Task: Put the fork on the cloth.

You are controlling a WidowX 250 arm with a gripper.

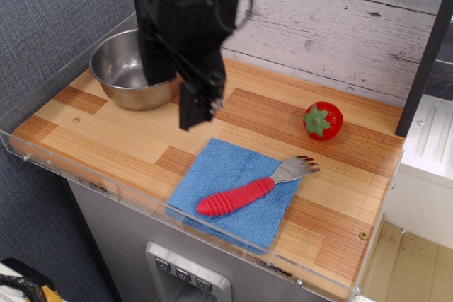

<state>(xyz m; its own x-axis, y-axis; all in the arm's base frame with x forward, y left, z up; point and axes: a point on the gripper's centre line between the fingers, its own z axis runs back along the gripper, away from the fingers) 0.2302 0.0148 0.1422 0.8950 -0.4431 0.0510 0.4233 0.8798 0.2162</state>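
Observation:
The fork (237,196), with a ribbed red handle and silver tines, lies on the blue cloth (216,166) near the front edge of the counter. Its handle rests on the cloth and its tines stick out over the cloth's right edge onto the wood. My gripper (177,93) is raised above the counter, up and to the left of the cloth, between the cloth and the bowl. Its jaws stand apart and hold nothing. It is clear of the fork.
A steel bowl (120,68) stands at the back left, partly behind my arm. A toy strawberry (323,120) sits at the right. A clear plastic rim (99,175) runs along the counter's front and left edges. A white plank wall stands behind.

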